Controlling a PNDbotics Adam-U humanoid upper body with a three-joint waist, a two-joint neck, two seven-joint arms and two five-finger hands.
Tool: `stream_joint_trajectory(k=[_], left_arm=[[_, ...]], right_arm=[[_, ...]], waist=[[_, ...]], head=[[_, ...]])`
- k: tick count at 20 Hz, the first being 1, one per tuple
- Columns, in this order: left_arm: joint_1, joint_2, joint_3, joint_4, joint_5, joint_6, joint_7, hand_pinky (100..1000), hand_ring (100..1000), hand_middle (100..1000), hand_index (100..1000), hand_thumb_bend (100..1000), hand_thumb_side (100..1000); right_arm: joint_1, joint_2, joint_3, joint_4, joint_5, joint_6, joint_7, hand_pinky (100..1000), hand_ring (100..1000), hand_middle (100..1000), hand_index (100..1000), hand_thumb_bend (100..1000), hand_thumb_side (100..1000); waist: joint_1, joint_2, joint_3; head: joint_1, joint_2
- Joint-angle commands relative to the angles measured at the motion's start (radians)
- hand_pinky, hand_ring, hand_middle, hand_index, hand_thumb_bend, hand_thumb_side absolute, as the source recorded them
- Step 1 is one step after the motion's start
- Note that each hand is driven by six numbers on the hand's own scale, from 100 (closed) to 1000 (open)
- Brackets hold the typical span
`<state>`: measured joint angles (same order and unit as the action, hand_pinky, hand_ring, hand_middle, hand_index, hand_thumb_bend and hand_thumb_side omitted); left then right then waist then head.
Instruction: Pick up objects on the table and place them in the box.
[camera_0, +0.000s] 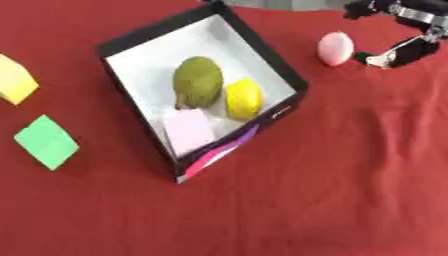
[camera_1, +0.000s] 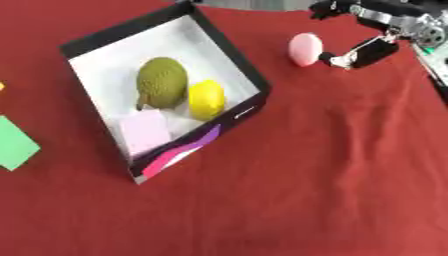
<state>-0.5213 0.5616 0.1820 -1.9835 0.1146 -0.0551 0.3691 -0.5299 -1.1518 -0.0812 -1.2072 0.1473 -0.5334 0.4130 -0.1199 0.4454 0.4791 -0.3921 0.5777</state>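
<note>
Lying near the tablecloth's (camera_0: 350, 200) far right edge: pink ball (camera_0: 335, 48), smooth, pale. Beside it, right hand (camera_1: 367, 52), fingers open, not gripping. Open red cloth between ball and box (camera_0: 262, 50).

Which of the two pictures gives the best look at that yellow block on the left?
The left eye view: the yellow block shows most of its body at the picture's left edge, above the green block. In the right eye view only a tiny yellow sliver of it peeks in at the edge.
</note>
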Motion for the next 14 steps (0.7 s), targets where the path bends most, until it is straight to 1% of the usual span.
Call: stream_joint_trajectory(k=[1, 8, 14], left_arm=[[-0.010, 0.039, 0.015, -0.016, 0.002, -0.002, 0.001, 721, 878, 698, 742, 100, 600], [-0.008, 0.042, 0.017, -0.016, 0.005, -0.002, 0.001, 721, 879, 699, 743, 100, 599], [-0.003, 0.043, 0.019, -0.016, 0.008, -0.001, 0.001, 721, 881, 699, 743, 100, 599]], right_arm=[[0.003, -0.068, -0.031, -0.004, -0.033, 0.000, -0.002, 921, 888, 852, 988, 278, 194], [0.020, -0.074, -0.046, 0.007, -0.059, 0.026, -0.028, 925, 892, 850, 992, 228, 146], [0.034, -0.083, -0.063, 0.014, -0.086, 0.038, -0.064, 947, 920, 868, 998, 228, 115]], waist=[[0.008, -0.020, 0.002], [0.008, -0.003, 0.020], [0.005, 0.011, 0.032]], head=[[-0.014, -0.023], [-0.034, -0.051], [-0.044, -0.072]])
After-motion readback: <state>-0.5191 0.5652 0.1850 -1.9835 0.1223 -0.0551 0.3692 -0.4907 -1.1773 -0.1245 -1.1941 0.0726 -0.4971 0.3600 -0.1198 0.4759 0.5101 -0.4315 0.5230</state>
